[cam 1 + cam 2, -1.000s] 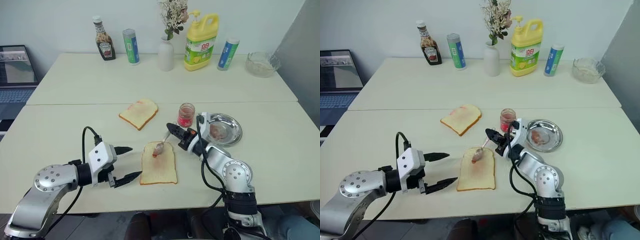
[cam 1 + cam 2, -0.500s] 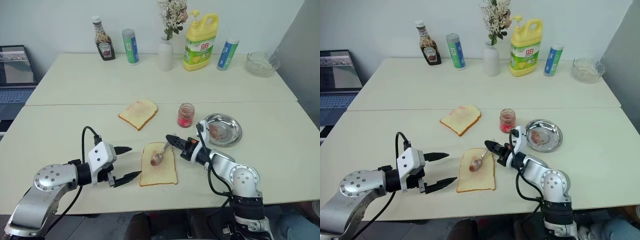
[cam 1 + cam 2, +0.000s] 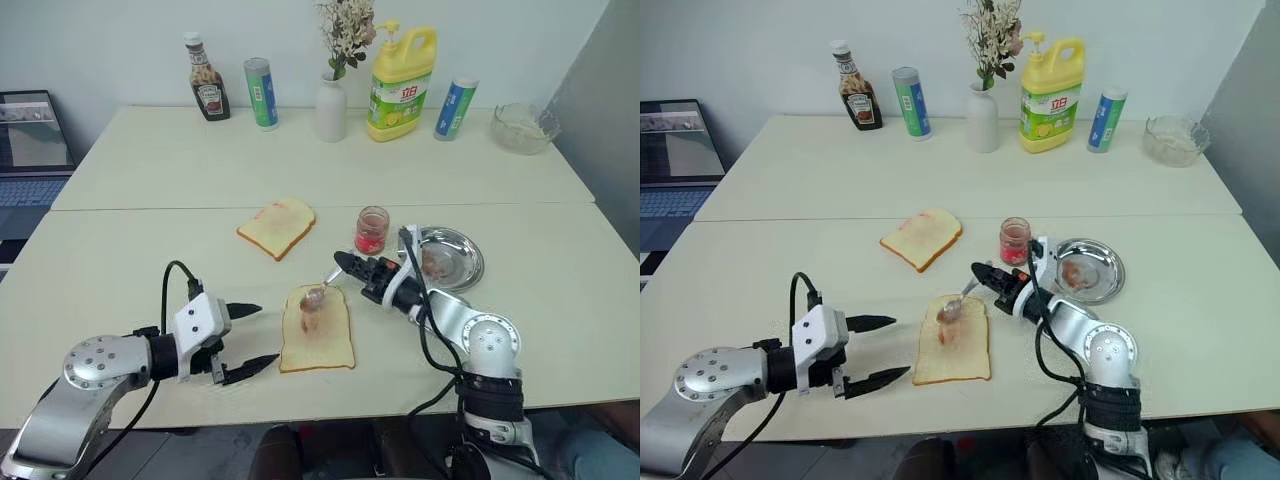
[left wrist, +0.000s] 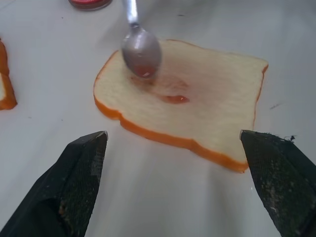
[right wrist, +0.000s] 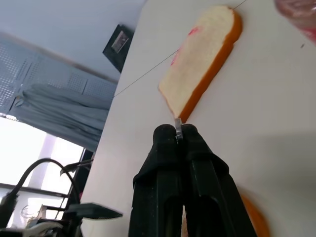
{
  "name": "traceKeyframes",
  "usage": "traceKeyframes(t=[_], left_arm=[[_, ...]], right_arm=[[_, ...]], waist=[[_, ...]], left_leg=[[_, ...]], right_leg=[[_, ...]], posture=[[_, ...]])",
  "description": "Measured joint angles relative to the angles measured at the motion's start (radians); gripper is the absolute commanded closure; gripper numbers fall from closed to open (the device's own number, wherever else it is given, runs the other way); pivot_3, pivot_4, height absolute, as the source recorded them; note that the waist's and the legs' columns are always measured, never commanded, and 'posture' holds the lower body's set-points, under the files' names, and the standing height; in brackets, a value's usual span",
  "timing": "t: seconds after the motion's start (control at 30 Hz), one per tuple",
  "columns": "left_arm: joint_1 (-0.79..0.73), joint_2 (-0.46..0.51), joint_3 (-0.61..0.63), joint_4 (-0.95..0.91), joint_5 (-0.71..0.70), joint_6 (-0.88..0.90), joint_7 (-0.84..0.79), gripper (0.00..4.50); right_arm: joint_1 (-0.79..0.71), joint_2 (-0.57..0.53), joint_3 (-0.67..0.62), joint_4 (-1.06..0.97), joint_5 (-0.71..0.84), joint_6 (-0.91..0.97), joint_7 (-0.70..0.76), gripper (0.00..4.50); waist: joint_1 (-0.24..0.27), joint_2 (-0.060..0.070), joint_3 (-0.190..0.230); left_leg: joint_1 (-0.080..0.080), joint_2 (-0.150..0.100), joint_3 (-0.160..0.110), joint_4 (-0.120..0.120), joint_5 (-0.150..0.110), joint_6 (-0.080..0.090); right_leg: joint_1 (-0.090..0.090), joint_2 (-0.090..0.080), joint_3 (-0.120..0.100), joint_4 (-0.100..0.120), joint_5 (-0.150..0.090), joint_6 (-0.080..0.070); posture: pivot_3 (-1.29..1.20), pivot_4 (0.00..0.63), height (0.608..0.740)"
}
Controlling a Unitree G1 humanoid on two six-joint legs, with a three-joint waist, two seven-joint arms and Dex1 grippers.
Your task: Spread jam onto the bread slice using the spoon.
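Note:
The bread slice (image 3: pixel 318 332) lies flat near the table's front edge, with a reddish jam smear (image 4: pixel 175 98) on its middle. My right gripper (image 3: pixel 342 262) is shut on the thin handle of the spoon (image 3: pixel 315 295). The spoon's stained bowl rests at the slice's far end. The jam jar (image 3: pixel 371 230) stands just behind that gripper. My left gripper (image 3: pixel 262 335) hovers open to the left of the slice, both fingers (image 4: pixel 74 187) apart and holding nothing.
A second slice (image 3: pixel 277 226) lies behind and to the left. A metal plate (image 3: pixel 466 265) sits right of the jar. Along the back stand a ketchup bottle (image 3: pixel 207 90), two cans (image 3: pixel 263 92), a vase (image 3: pixel 331 105), a yellow detergent jug (image 3: pixel 402 80) and a glass bowl (image 3: pixel 520 127).
The spoon swept from the slice's far end towards its middle, then back to the far end, leaving more jam behind. The left gripper stayed open and shifted slightly towards the table's front edge.

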Motion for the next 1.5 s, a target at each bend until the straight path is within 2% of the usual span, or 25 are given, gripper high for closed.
traceKeyframes(t=[0.23, 0.6, 0.77, 0.87, 1.03, 1.2, 1.5], left_arm=[[0.002, 0.001, 0.008, 0.004, 0.002, -0.011, 0.000, 0.00], [-0.003, 0.001, 0.008, 0.004, 0.002, -0.011, 0.000, 0.00], [-0.001, 0.003, 0.008, 0.004, 0.002, -0.012, -0.003, 0.00], [0.001, 0.005, 0.008, 0.004, 0.002, -0.015, -0.008, 0.00], [0.015, 0.012, 0.011, 0.008, 0.002, -0.028, -0.027, 0.00], [0.026, 0.014, 0.012, 0.015, 0.002, -0.039, -0.037, 0.00], [0.010, 0.015, 0.011, 0.014, 0.003, -0.035, -0.035, 0.00]], right_arm=[[0.048, -0.045, 0.047, -0.046, -0.007, 0.030, 0.067, 4.46], [0.103, -0.083, 0.031, -0.165, 0.107, 0.139, 0.043, 4.46], [0.020, -0.048, -0.007, -0.136, 0.129, 0.092, 0.009, 4.46], [-0.020, -0.028, 0.002, -0.077, 0.082, 0.036, 0.000, 4.46], [-0.015, -0.008, 0.024, 0.005, 0.024, 0.018, 0.000, 4.46], [0.048, -0.003, 0.042, -0.023, 0.060, 0.085, 0.002, 4.46], [0.118, -0.117, 0.036, -0.117, 0.157, 0.203, 0.029, 4.46]], waist=[[0.000, 0.000, 0.000], [0.000, 0.000, 0.000], [-0.001, 0.000, 0.000], [-0.002, 0.000, 0.000], [-0.001, 0.000, 0.000], [-0.001, 0.000, 0.000], [-0.001, 0.000, 0.000]], left_leg=[[0.000, 0.000, 0.000, 0.000, 0.000, 0.000], [0.000, 0.000, 0.000, 0.000, 0.000, 0.000], [0.000, 0.001, 0.000, 0.000, 0.000, 0.000], [0.000, 0.001, 0.000, -0.001, 0.000, 0.000], [0.000, 0.000, 0.000, -0.001, 0.000, 0.000], [0.000, 0.001, 0.000, -0.001, 0.000, 0.000], [0.000, 0.000, 0.000, 0.000, 0.000, 0.000]], right_leg=[[0.000, 0.000, 0.000, 0.000, 0.000, 0.000], [0.000, 0.000, 0.000, 0.000, 0.000, 0.000], [0.000, 0.001, 0.000, 0.000, 0.000, 0.000], [0.000, 0.001, 0.000, 0.000, 0.000, 0.000], [0.000, 0.000, 0.000, 0.000, 0.000, 0.000], [0.000, 0.000, 0.000, 0.000, 0.000, 0.000], [0.000, 0.000, 0.000, 0.000, 0.000, 0.000]], posture=[[0.00, 0.150, 0.740], [0.00, 0.150, 0.740], [0.00, 0.150, 0.740], [0.00, 0.150, 0.740], [0.00, 0.150, 0.740], [0.00, 0.150, 0.740], [0.00, 0.150, 0.740]])
